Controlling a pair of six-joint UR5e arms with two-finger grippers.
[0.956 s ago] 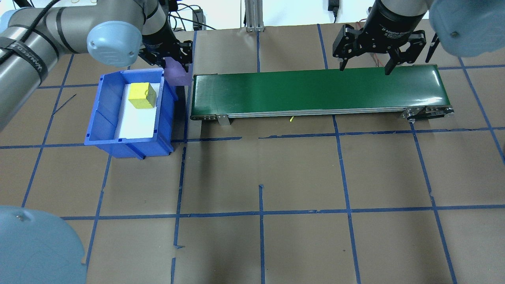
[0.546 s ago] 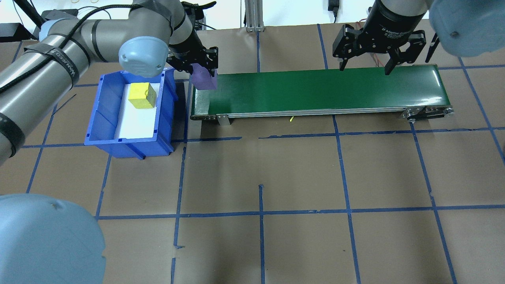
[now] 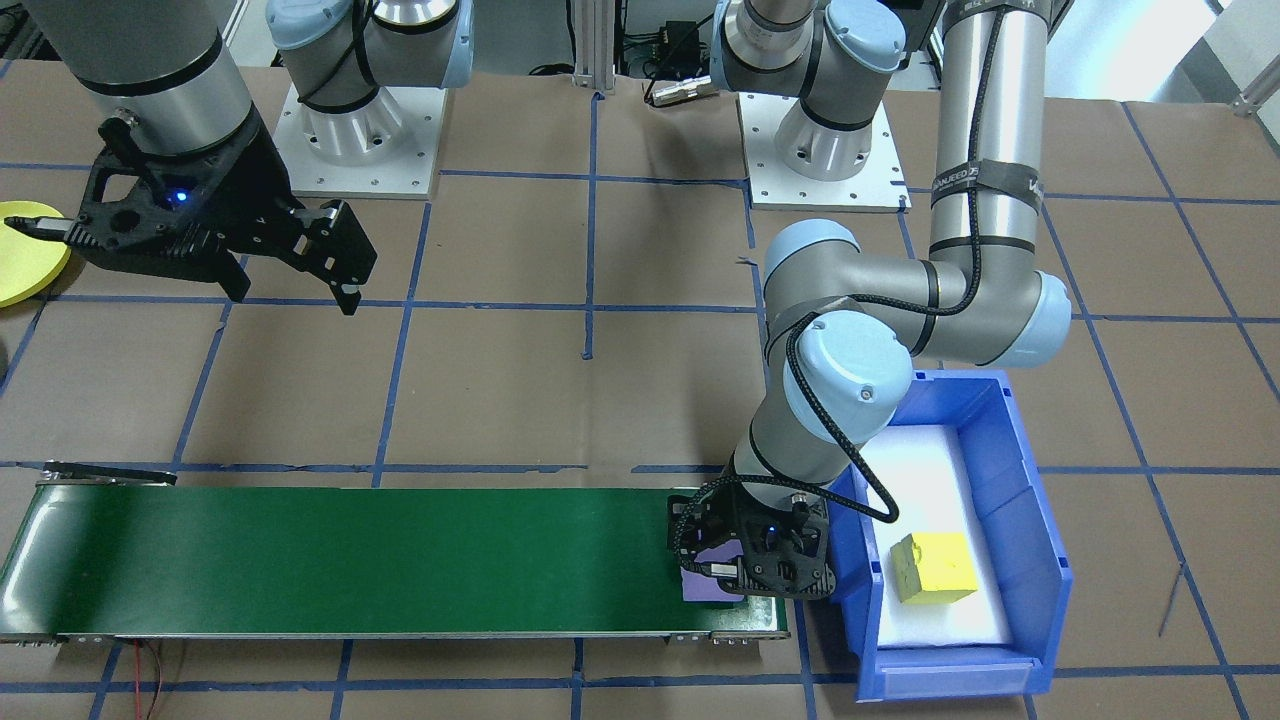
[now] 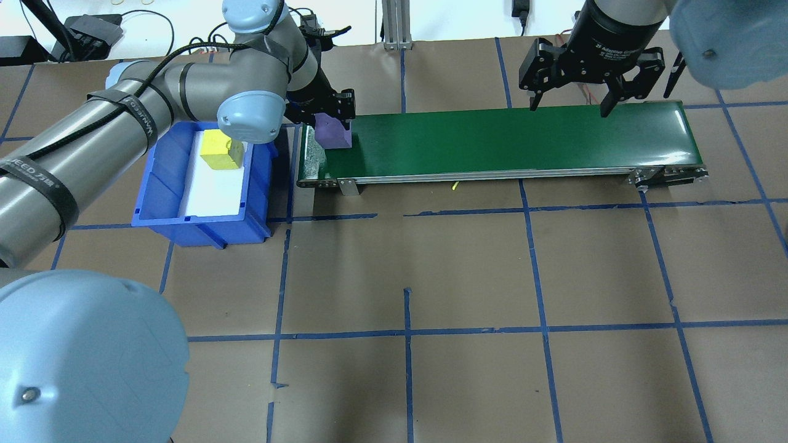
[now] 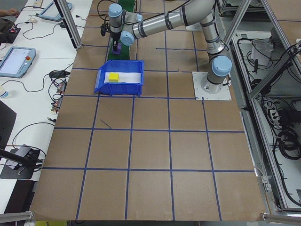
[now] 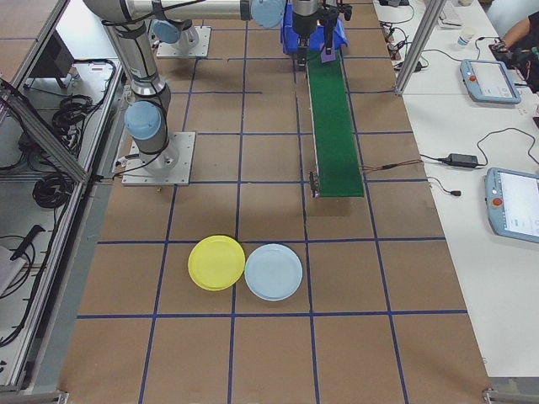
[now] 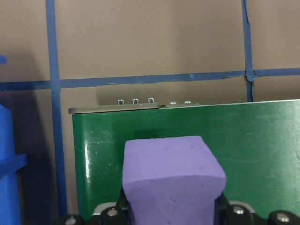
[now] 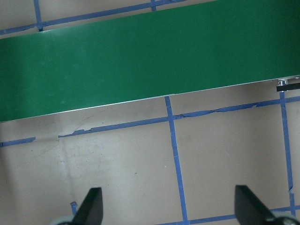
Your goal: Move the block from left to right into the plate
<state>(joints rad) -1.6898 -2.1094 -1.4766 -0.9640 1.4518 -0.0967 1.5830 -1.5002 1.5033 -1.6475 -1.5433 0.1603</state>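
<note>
My left gripper (image 4: pixel 333 120) is letting go of a purple foam block (image 4: pixel 333 132) low over the left end of the green conveyor belt (image 4: pixel 505 138). In the left wrist view the block (image 7: pixel 171 180) fills the space between the fingers, with the belt (image 7: pixel 262 150) under it. Whether it touches the belt I cannot tell. My right gripper (image 4: pixel 569 111) hangs open and empty over the table in front of the belt. The yellow-green plate (image 6: pixel 216 263) lies on the table well beyond the belt's right end, also showing at the front-facing view's left edge (image 3: pixel 20 255).
A blue bin (image 4: pixel 160 184) left of the belt holds a yellow block (image 4: pixel 218 151) on white foam. A pale blue plate (image 6: pixel 273 271) lies beside the yellow-green one. Brown paper with blue tape lines covers the table.
My left arm has carried the purple block rightward from beside the bin's corner to over the belt's left end and lowered it. The right gripper has not moved.
</note>
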